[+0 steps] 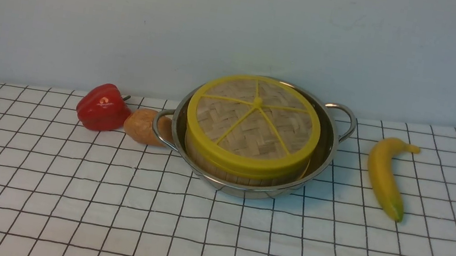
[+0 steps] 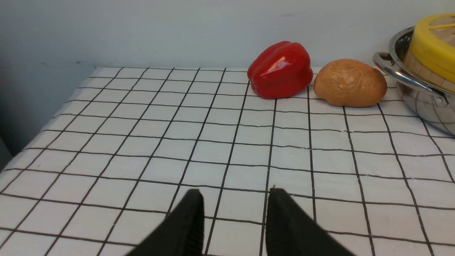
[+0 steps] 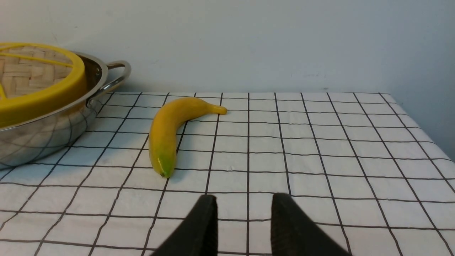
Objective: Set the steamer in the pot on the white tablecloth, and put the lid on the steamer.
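The steel pot (image 1: 324, 159) stands on the white tablecloth (image 1: 211, 235) at mid-table. The steamer (image 1: 243, 177) sits inside it, with only its bamboo side wall showing. The lid (image 1: 252, 118) lies on the steamer, tilted slightly toward the front and hiding its contents. Neither gripper shows in the front view. My left gripper (image 2: 236, 193) is open and empty over bare cloth, well apart from the pot (image 2: 426, 103) and lid (image 2: 426, 46). My right gripper (image 3: 245, 197) is open and empty over bare cloth, apart from the pot (image 3: 42, 135) and lid (image 3: 39, 96).
A red pepper (image 1: 102, 107) and a brown bun (image 1: 143, 126) lie just left of the pot's left handle. A banana (image 1: 385, 176) lies to the right of the pot. A wall rises close behind. The table's side edges show in the wrist views.
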